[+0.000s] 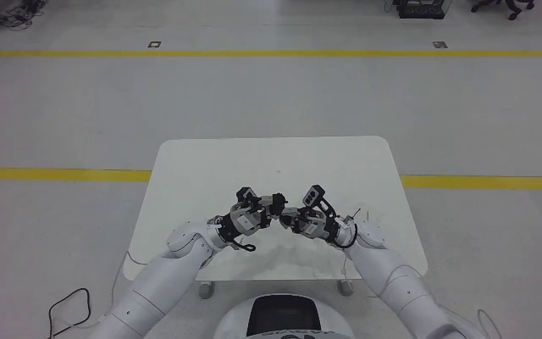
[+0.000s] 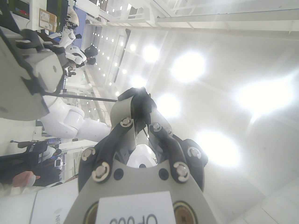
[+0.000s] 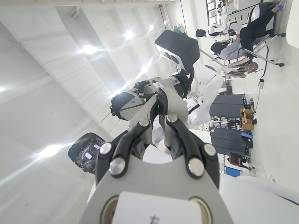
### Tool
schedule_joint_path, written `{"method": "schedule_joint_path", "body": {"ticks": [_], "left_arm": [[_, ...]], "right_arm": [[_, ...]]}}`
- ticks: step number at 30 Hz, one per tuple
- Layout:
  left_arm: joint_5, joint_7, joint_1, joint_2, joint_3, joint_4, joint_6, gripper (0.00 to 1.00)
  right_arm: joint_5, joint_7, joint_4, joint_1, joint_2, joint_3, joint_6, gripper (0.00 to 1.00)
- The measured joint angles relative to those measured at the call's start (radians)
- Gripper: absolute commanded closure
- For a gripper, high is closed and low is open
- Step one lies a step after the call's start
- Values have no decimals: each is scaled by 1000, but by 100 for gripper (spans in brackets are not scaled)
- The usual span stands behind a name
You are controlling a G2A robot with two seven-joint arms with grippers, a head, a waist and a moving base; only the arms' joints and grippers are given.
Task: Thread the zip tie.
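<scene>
1. The left gripper (image 2: 139, 97) has its fingers (image 2: 121, 110) clenched, with one end of the thin black zip tie (image 2: 79, 97) at their tips
2. The right gripper (image 3: 160, 95) has its fingers (image 3: 147, 110) pressed together on the other end, so the zip tie stretches straight between the two
3. Both grippers meet tip to tip in the air above the white tabletop (image 1: 271, 161), toward the robot's side

top: overhead, looking down on table (image 1: 271, 161) | wrists: close, both facing ceiling (image 2: 210, 36)
</scene>
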Motion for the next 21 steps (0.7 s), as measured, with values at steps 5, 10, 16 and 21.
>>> {"method": "schedule_joint_path", "body": {"ticks": [5, 10, 16, 21], "left_arm": [[0, 0, 0, 0, 0, 0, 0, 100], [0, 0, 0, 0, 0, 0, 0, 100], [0, 0, 0, 0, 0, 0, 0, 100], [0, 0, 0, 0, 0, 0, 0, 100]], "right_arm": [[3, -5, 22, 6, -4, -9, 8, 100], [5, -21, 50, 16, -8, -15, 27, 33], [23, -14, 46, 18, -8, -3, 6, 0], [22, -15, 46, 18, -8, -3, 7, 0]]}}
